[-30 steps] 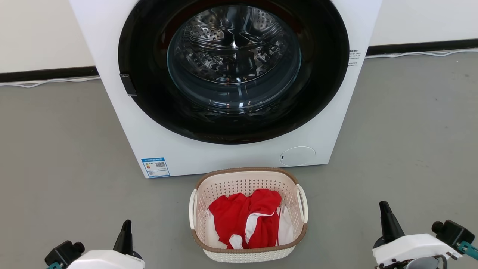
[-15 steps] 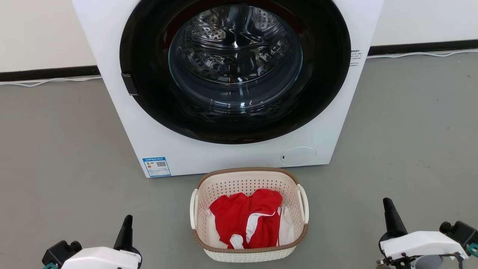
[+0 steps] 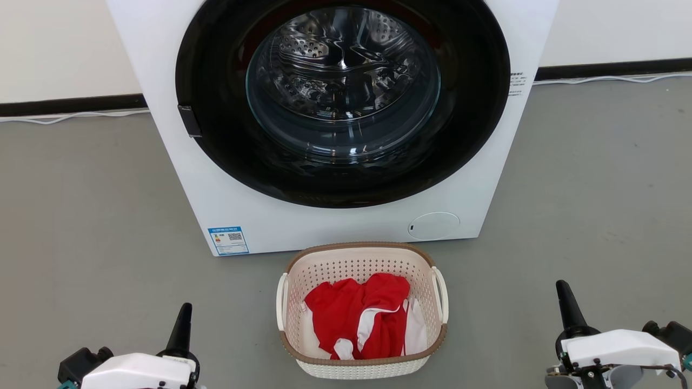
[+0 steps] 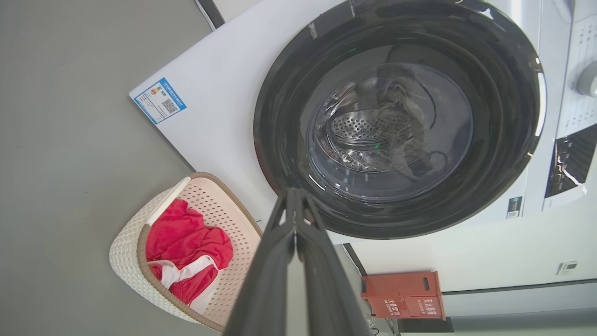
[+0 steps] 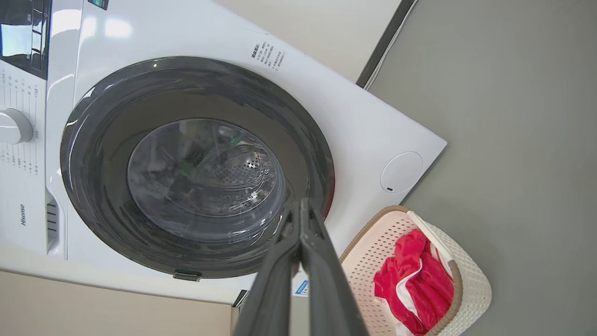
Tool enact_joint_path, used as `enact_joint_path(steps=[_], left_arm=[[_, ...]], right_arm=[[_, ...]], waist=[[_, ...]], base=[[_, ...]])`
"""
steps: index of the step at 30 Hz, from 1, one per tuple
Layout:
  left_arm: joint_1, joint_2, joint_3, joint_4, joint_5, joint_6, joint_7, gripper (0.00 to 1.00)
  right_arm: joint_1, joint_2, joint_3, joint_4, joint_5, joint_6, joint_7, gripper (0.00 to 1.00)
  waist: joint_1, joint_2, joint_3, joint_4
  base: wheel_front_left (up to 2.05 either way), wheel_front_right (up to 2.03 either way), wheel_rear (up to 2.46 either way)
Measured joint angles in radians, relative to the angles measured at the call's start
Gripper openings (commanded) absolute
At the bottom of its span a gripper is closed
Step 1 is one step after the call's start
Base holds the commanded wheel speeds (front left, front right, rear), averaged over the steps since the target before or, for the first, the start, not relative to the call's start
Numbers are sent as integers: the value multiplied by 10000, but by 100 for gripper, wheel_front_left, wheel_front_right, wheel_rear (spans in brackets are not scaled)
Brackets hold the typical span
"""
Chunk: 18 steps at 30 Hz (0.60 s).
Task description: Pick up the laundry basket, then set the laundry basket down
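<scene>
Grey floor (image 3: pixel 81 216) runs back to a pale wall, and a big white washer (image 3: pixel 324 229) stands on it with a dark round door (image 3: pixel 343 102).

The laundry basket (image 3: pixel 359 369) sits flat on the floor, just in front of the washer and in the middle between my two grippers. Red and white clothes (image 3: pixel 357 319) lie inside it.

My left gripper (image 3: pixel 185 310) is low on my left and my right gripper (image 3: pixel 562 289) is low on my right. Both are well away from the basket. Both are pinched tight together and hold nothing.

A basket down on the floor like this can mean two things. It may be waiting to go up, or it may have gone up and come back down. I cannot tell which.

The basket has a left handle (image 3: pixel 280 302) and a right handle (image 3: pixel 441 294), one facing each of my grippers. I think carrying it goes best by both handles at once, kept flat so the clothes stay in. It looks like thin plastic full of holes, so a soft hold is enough. The washer is very near, so watch for bumps.

In the right wrist view I can read the word Hisense (image 5: pixel 21 214) on the washer. A blue sticker (image 3: pixel 228 241) has a square code on it. The small black writing (image 3: pixel 517 84) is too tiny to read. So is the writing on the red box (image 4: pixel 403 294).
</scene>
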Motion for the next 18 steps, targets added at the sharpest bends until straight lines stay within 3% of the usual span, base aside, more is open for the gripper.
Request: enact_joint_path(steps=[18], left_arm=[[-11, -84, 150, -474, -1848, -140, 525, 0]], right_arm=[[5, 19, -190, -508, 2291, 0, 531, 0]], waist=[[0, 0, 5, 59]], base=[[0, 0, 0]])
